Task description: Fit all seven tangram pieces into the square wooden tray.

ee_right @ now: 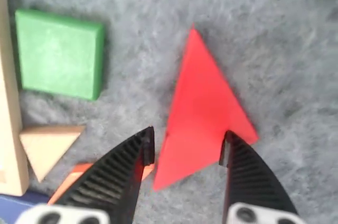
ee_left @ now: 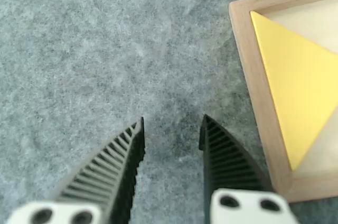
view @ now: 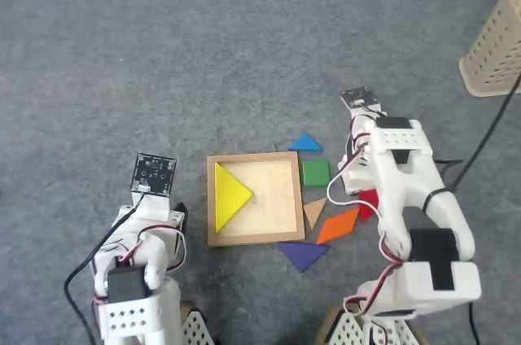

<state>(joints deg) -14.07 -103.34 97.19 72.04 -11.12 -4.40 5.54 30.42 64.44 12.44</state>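
Observation:
The square wooden tray (view: 252, 156) lies mid-table with a large yellow triangle (view: 229, 194) in its left half. To its right on the carpet are a blue triangle (view: 306, 143), a green square (view: 316, 172), a small tan triangle (view: 313, 211), an orange parallelogram (view: 338, 225), a purple triangle (view: 303, 254) and a red triangle (view: 369, 201) partly under the right arm. My right gripper (ee_right: 188, 135) is open, its fingers straddling the red triangle (ee_right: 203, 97). Left of the tray (ee_left: 252, 76), my left gripper (ee_left: 172, 123) is open and holds nothing over bare carpet.
A perforated beige stand (view: 496, 44) sits at the far right edge. Grey carpet covers the table, with open room behind and left of the tray. The green square (ee_right: 58, 52) and tan triangle (ee_right: 46, 145) lie between the red piece and the tray wall (ee_right: 6, 129).

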